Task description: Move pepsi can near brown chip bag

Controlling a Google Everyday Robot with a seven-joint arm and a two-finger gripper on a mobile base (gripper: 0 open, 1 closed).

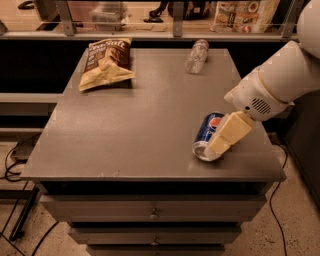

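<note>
The pepsi can lies on its side near the front right of the grey table, its silver end facing the front edge. My gripper comes in from the right on the white arm and its cream tip overlaps the can's right side and front end. The brown chip bag lies flat at the far left corner of the table, well away from the can and the gripper.
A clear plastic bottle lies on its side at the far right of the table. Drawers sit under the tabletop. A shelf with packages runs behind the table. Cables lie on the floor at left.
</note>
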